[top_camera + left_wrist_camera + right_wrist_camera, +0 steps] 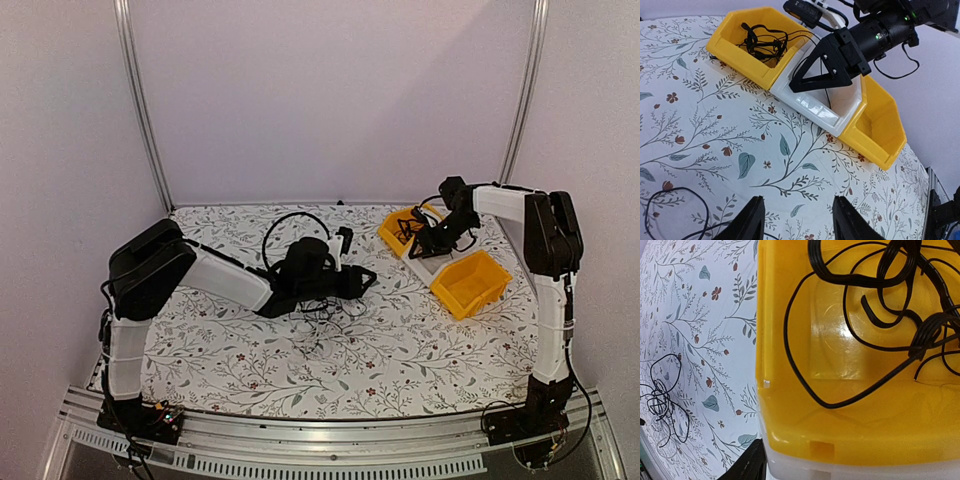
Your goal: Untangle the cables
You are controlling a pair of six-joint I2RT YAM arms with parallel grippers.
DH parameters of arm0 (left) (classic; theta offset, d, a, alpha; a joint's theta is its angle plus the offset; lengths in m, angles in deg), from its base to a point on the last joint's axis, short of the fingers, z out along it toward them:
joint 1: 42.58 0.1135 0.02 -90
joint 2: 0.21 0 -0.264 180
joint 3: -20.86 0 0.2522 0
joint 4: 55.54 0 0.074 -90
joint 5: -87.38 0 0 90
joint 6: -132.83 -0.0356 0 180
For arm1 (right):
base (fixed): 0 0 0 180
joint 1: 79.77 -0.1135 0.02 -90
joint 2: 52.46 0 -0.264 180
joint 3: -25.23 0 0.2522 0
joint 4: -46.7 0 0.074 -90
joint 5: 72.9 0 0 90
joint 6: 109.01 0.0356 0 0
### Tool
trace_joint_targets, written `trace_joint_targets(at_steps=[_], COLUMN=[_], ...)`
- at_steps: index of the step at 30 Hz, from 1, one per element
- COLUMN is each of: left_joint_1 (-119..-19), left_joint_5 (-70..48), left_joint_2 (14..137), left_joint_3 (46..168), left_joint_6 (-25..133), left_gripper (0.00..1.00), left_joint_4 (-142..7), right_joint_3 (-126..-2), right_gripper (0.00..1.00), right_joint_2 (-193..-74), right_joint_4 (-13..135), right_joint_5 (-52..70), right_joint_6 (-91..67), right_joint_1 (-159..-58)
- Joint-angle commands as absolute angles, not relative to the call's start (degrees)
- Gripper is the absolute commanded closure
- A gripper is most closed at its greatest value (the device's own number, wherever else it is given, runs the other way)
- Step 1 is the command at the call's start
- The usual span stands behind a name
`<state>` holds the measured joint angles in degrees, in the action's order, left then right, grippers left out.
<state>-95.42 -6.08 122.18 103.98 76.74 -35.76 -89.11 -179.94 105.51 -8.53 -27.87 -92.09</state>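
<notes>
A loose tangle of thin black cables (322, 312) lies on the floral table just in front of my left gripper (345, 282). In the left wrist view that gripper (799, 220) is open over bare cloth, and one black cable (675, 207) loops at its lower left. More black cables (760, 42) are heaped in the left yellow bin (727, 47). My right gripper (428, 240) hovers at that bin, open and holding nothing. In its own view only one finger (745, 467) shows, below the bin's cables (900, 305). The table tangle (662, 407) appears at far left.
Three bins stand in a diagonal row at the back right: the yellow bin with cables (392, 232), a white bin (425, 268) and an empty yellow bin (470, 285). The right gripper's body (830, 67) hangs above the white bin (815, 107).
</notes>
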Motion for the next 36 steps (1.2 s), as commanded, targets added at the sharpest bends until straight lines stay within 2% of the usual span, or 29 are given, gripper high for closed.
trace_joint_targets(at_steps=[1,6,12,14,16,22,23,24,25,33,36], left_joint_1=[-96.3,-96.3,-96.6,-96.7,-96.7,-96.9,-96.9,-97.0,-96.9,-97.0,-97.0], left_joint_5=[-5.8,-5.6,-5.5,-5.5,-5.6,-5.7,-5.7,-5.6,-5.5,-5.5,-4.9], left_joint_2=[119.6,119.3,119.0,119.0,119.1,118.9,118.9,118.7,118.7,120.8,120.9], left_joint_3=[103.2,102.6,101.9,101.9,101.9,101.9,101.8,101.7,101.5,104.7,105.7], left_joint_6=[76.0,75.9,75.7,75.6,75.6,75.2,75.1,75.1,75.1,75.1,75.1], left_gripper=[0.54,0.54,0.54,0.54,0.54,0.54,0.54,0.54,0.54,0.54,0.54], left_joint_4=[-35.1,-35.1,-34.7,-34.7,-34.6,-34.7,-34.7,-34.7,-34.6,-35.0,-35.2], right_joint_3=[-89.7,-88.5,-85.0,-83.7,-82.9,-82.6,-82.5,-82.4,-82.3,-82.8,-83.9], right_gripper=[0.48,0.52,0.63,0.7,0.82,0.85,0.88,0.97,1.0,0.99,0.88], right_joint_2=[-181.6,-181.5,-178.9,-177.4,-176.0,-175.1,-174.7,-174.4,-174.0,-175.3,-176.2], right_joint_4=[104.1,101.7,98.5,97.1,96.1,96.1,96.1,96.1,96.0,98.6,101.5], right_joint_5=[-11.8,-16.1,-19.2,-19.6,-19.9,-19.8,-19.8,-19.8,-19.9,-23.7,-30.3], right_joint_6=[-27.2,-27.2,-27.7,-27.9,-27.8,-27.6,-27.6,-27.6,-27.5,-26.1,-27.2], right_joint_1=[-91.6,-90.8,-90.2,-90.0,-89.9,-89.6,-89.7,-89.6,-89.6,-89.4,-89.4])
